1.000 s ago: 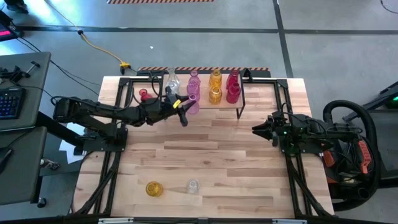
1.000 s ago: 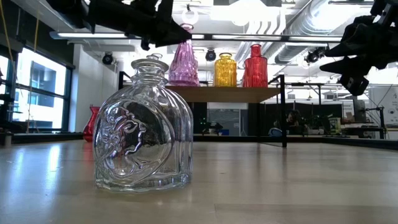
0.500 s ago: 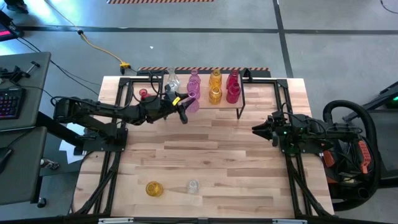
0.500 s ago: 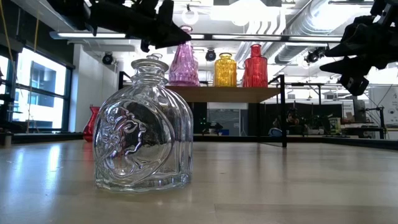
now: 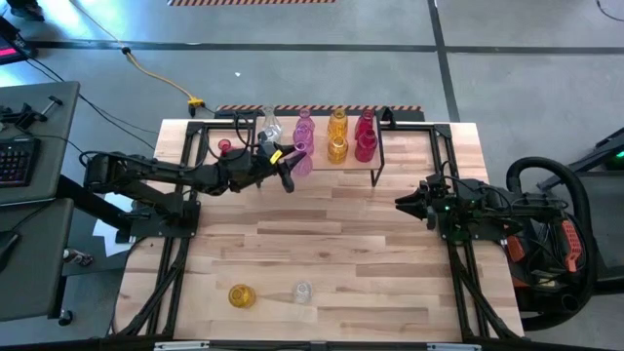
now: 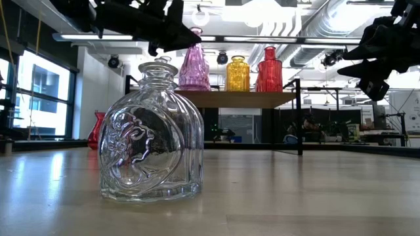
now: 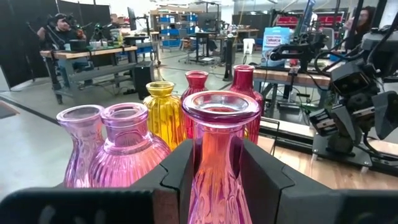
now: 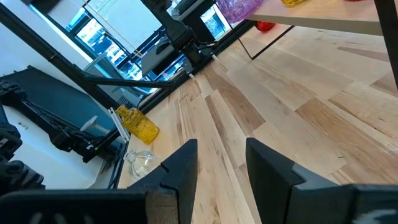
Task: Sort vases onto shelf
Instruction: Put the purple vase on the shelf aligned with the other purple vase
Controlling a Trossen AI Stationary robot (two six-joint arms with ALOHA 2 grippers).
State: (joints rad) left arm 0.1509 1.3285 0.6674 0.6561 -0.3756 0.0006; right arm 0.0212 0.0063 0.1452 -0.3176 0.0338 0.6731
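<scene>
- Looking down in the high view, the shelf (image 5: 322,148) stands at the far edge of the bench (image 5: 322,244) with pink, amber and red vases on it; an amber vase (image 5: 241,295) and a clear vase (image 5: 302,292) stand apart near the front edge. The left gripper (image 5: 283,168) hangs just beside the shelf's left end, clenched on a pink vase (image 5: 298,156). The right gripper (image 5: 405,203) waits at the bench's right side, fingers parted and empty.
- Low view: the clear vase (image 6: 151,153) sits close on the wood, empty; beyond it the shelf (image 6: 236,99) carries pink, amber and red vases, with ceiling pipes behind.
- Left wrist view: the pink vase (image 7: 219,155) sits between the fingers (image 7: 181,171), other vases just beyond.
- Right wrist view: bare planks lie past the parted fingers (image 8: 180,165).
</scene>
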